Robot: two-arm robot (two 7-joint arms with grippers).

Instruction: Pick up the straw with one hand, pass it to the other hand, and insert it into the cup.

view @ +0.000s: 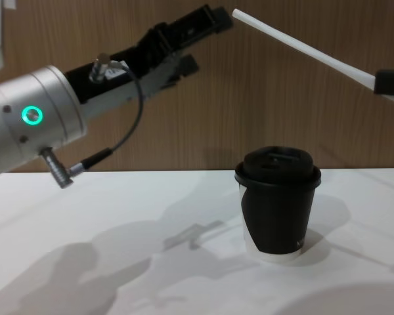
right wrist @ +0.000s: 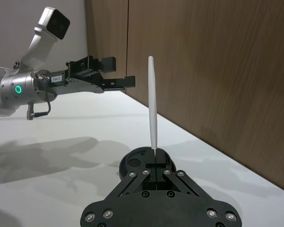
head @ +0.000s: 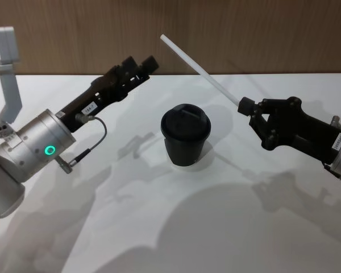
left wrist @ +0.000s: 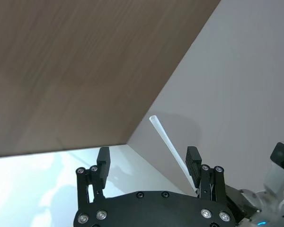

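one straw point(head: 199, 68), one cup point(head: 184, 136), two grippers; the right gripper point(head: 242, 106), all black, hung in the air at about 2 o'clock from the cup in the head view, its fingers pinched tight on the straw's lower end; the straw was clear of the table point(head: 131, 227), slanting from that grip toward 10 o'clock, its free tip high before the wood-grain wall point(head: 244, 34); the left gripper point(head: 141, 67), on a silver wrist with one green ring point(head: 49, 151) lit and one dark cable point(head: 96, 139) looped beneath, was raised at about 11 o'clock from the cup; its two fingers point(left wrist: 103, 163) stood wide apart and held nothing; the straw's tip lay near them but was not gripped by them; the cup stood upright on the table between the two arms, its one domed lid point(head: 185, 122) on, touched by neither gripper
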